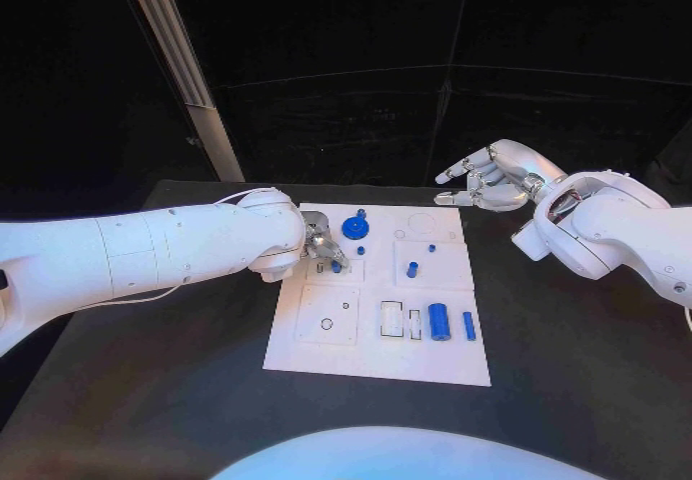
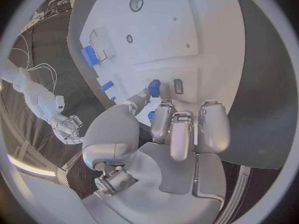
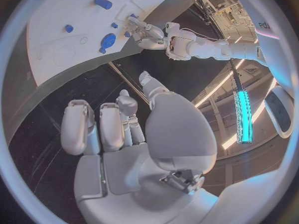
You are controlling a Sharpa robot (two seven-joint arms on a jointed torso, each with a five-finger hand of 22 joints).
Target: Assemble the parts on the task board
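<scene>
**Assembly status: left hand working at the board, several parts still loose**

The task board point(image 1: 378, 355) lies in the middle of the black table point(image 1: 577, 380). The left hand point(image 1: 320, 246) is positioned over the board's left upper area. In the left wrist view, its fingers point(image 2: 182, 134) are curled downward, and a small blue part point(image 2: 154, 88) sits at the tips of thumb and forefinger, apparently pinched against the board surface; whether it is fully seated cannot be determined.

The right hand point(image 1: 490, 176) hovers beyond the board's far right corner, clear of it. Its fingers are loosely curled and apart, and hold nothing.

Progress, as a judgement: the task appears partly complete. A round blue disc point(image 1: 356, 227) stands near the far edge, and a short blue peg point(image 1: 413, 269) stands upright in the centre of the board. A thick blue cylinder point(image 1: 438, 322) and a thin blue bar point(image 1: 469, 326) lie flat near the front right, probably not yet assembled. Beside them, a rectangular outline point(image 1: 391, 318) and a small round hole point(image 1: 327, 324) look unfilled.

No legible writing, brand or label is visible on the board or parts.
</scene>
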